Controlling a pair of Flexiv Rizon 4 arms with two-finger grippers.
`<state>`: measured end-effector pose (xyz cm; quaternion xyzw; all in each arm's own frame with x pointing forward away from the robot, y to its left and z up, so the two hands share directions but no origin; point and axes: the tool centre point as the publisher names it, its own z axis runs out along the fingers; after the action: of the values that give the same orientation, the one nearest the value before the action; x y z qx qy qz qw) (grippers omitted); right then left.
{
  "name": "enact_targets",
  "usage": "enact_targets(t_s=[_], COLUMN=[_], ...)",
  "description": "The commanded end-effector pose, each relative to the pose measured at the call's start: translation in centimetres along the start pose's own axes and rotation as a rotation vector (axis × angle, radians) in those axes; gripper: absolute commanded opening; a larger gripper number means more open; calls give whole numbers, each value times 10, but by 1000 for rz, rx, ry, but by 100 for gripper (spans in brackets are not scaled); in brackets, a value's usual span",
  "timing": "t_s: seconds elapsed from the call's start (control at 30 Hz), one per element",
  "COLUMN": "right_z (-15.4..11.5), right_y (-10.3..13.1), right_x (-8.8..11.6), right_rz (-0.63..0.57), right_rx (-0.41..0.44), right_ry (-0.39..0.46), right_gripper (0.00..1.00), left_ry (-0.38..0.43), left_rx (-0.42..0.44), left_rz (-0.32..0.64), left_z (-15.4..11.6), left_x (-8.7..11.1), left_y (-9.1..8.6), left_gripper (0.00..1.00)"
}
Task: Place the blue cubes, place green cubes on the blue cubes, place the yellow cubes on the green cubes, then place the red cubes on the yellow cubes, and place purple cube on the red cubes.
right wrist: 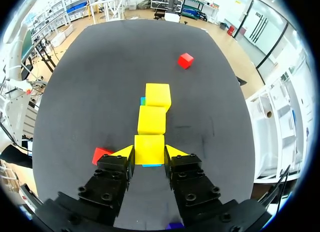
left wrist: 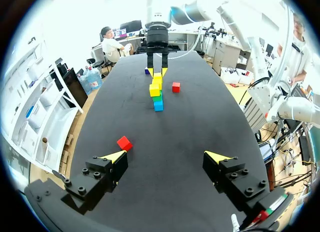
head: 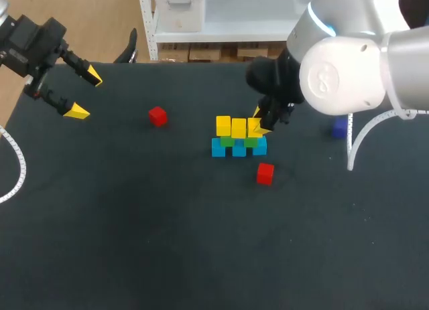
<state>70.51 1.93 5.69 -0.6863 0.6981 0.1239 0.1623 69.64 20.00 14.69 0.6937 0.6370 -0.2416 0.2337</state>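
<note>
the right tool (right wrist: 149,155) is closed on the nearest yellow cube (right wrist: 149,146), with its yellow tips pressed against two opposite sides of it. this cube is the right end of a row of three. the middle yellow cube (right wrist: 151,120) and the far yellow cube (right wrist: 158,95) lie in a line ahead of the tool, close against one another. in the head view the yellow row sits on the green cubes (head: 228,141), two of which show. these rest on a row of three blue cubes (head: 239,150) near the middle of the worktop (head: 134,223). the first red cube (head: 265,173) lies flat on the worktop, near the stack's right end on the robot's side and apart from it. the second red cube (head: 157,116) lies to the left of the stack, well apart from it. the purple cube (head: 340,127) is to the right of the stack, partly hidden behind the right arm (head: 348,69). the left tool (head: 84,94) hangs over the far left corner of the worktop, its fingers spread wide with nothing between them. in the left wrist view the second red cube is just ahead of one finger, and the stack is well beyond it.
</note>
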Motion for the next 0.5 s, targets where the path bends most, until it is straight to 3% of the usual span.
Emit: enact_targets(t_s=[0.03, 0.5], right_z=[1, 2], right_y=[-3, -3], right_x=[0, 0], right_rz=[-1, 1], right_rx=[-8, -11], right_ry=[-1, -2], right_gripper=[0, 0], left_ry=[0, 0], left_rx=[2, 2], left_rz=[2, 2], left_z=[0, 0], left_x=[1, 1], left_y=[1, 1], left_gripper=[100, 100])
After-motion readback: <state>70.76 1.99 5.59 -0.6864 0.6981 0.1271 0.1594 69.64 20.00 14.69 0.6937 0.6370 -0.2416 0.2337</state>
